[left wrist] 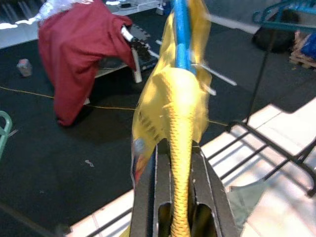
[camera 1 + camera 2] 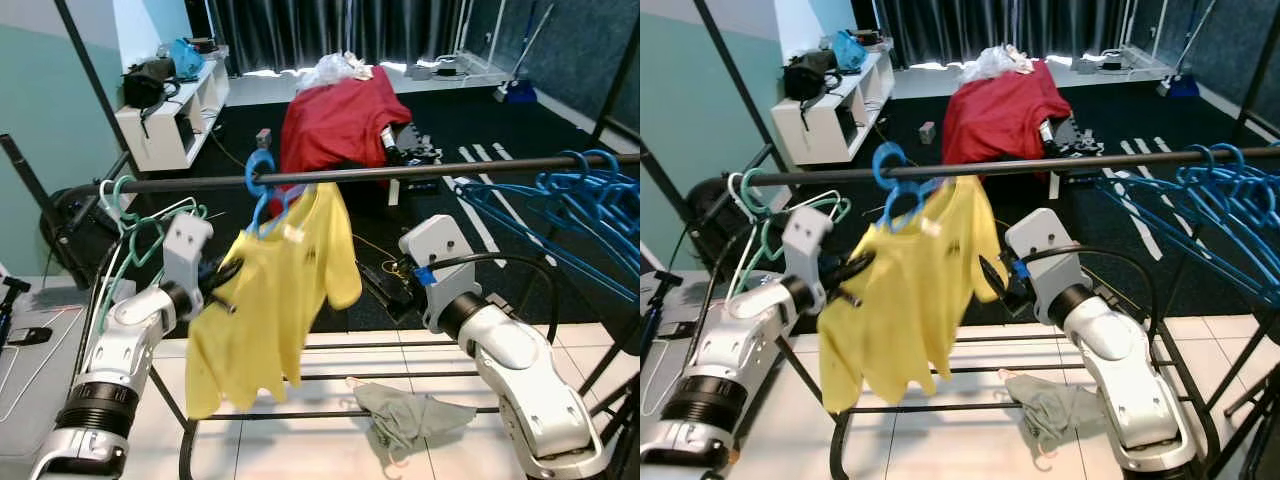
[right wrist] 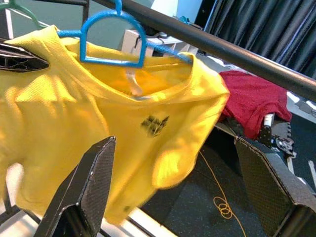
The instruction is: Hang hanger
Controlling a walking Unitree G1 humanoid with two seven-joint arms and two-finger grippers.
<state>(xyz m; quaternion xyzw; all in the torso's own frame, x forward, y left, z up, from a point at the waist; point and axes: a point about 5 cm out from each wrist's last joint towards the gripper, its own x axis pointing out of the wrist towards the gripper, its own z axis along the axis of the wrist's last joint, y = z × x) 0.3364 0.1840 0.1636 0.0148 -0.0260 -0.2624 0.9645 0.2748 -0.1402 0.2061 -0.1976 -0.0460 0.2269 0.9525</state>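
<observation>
Left eye view: blue hanger point(image 2: 262, 185) is held up at the rail point(image 2: 400, 172); below the rail, left gripper point(image 2: 222, 285) is pinching the yellow shirt point(image 2: 280, 300), right gripper point(image 2: 992, 278) is gaping wide beside it.

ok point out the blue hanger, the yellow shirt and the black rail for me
blue hanger point(image 3: 112, 37): right wrist view, on its looped neck below the hook
yellow shirt point(image 2: 262, 310): left eye view, mid body
black rail point(image 2: 450, 168): left eye view, bare stretch of bar

We see a soft, matt yellow cloth shirt point(image 2: 270, 310) on a glossy blue plastic hanger point(image 2: 262, 185) at a smooth, dark metal rail point(image 2: 420, 172), with rumpled red cloth point(image 2: 335, 125) behind, grey cloth point(image 2: 405, 415) on pale glossy floor tiles point(image 2: 330, 445), and textured black fingers point(image 3: 84, 192).
</observation>
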